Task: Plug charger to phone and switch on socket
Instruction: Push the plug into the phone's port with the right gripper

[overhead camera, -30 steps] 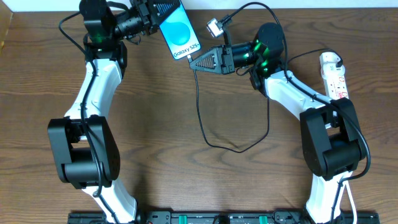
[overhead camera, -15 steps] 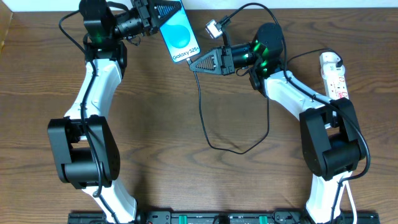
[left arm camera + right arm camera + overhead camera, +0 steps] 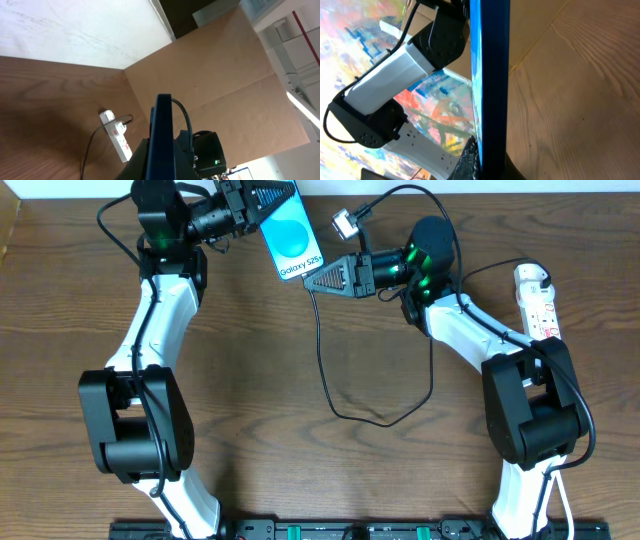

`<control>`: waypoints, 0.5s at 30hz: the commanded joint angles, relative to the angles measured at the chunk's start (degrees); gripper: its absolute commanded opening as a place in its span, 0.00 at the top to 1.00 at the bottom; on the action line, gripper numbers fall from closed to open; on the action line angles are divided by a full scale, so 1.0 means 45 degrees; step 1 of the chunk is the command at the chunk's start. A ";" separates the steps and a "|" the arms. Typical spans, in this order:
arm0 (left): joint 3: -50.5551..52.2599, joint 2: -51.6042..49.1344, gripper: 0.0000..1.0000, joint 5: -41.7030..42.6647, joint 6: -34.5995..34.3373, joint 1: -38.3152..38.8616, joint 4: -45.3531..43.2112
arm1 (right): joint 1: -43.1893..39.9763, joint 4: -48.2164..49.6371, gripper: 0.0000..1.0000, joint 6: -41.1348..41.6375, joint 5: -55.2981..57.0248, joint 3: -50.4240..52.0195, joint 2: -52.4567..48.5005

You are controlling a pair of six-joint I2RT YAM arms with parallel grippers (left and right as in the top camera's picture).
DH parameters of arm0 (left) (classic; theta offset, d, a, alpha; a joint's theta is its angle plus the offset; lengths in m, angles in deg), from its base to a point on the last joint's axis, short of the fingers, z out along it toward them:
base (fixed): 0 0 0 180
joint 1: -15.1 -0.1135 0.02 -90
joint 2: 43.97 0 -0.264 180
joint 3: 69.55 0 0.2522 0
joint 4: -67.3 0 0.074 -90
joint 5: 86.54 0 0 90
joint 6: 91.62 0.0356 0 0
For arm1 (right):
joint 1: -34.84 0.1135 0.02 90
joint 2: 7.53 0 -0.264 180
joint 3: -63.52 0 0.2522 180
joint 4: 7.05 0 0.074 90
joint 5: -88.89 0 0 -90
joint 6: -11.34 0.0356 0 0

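The phone (image 3: 288, 235) is held up at the back of the table, its screen with the blue circle facing the overhead camera. My left gripper (image 3: 270, 200) is shut on its upper end. In the left wrist view the phone (image 3: 163, 135) shows edge-on between the dark fingers. My right gripper (image 3: 309, 281) is shut at the phone's lower edge, and the charger's black cable (image 3: 322, 350) drops out from under its tip. That cable loops across the table to the white adapter (image 3: 346, 223). The plug tip is hidden. The phone's edge (image 3: 492, 75) runs straight down into the right jaws. The socket (image 3: 538, 300) lies at the far right.
The socket (image 3: 119, 141) also shows in the left wrist view, with a dark cable beside it. The cable's loop (image 3: 375, 418) lies mid-table. A brown cardboard panel (image 3: 210, 70) stands at the table's right side. The left arm's white link (image 3: 395, 65) fills the left of the right wrist view.
The left arm and the phone have shifted very slightly to the right. The right arm and the cable have not moved.
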 commanded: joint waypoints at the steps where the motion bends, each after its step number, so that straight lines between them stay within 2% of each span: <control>1: -0.0170 0.0374 0.93 0.0651 0.0209 0.0301 -0.0058 | -0.0029 0.0073 0.99 0.0015 0.1846 -0.0078 -0.0063; 9: -0.0170 0.0374 0.93 0.0646 0.0209 0.0296 -0.0063 | -0.0029 0.0073 0.99 0.0010 0.1831 -0.0078 -0.0063; 11: -0.0170 0.0374 0.93 0.0646 0.0262 0.0287 -0.0063 | -0.0029 0.0073 0.84 0.0010 0.1831 -0.0078 -0.0063; 13: -0.0170 0.0374 0.93 0.0646 0.0301 0.0248 -0.0063 | -0.0029 0.0087 0.53 -0.0005 0.1734 -0.0078 -0.0063; 14: -0.0170 0.0374 0.93 0.0646 0.0301 0.0223 -0.0058 | -0.0029 0.0087 0.43 -0.0131 0.1647 -0.0078 -0.0063; 15: -0.0170 0.0374 0.93 0.0646 0.0301 0.0180 -0.0063 | -0.0029 0.0092 0.28 -0.0291 0.1545 -0.0078 -0.0063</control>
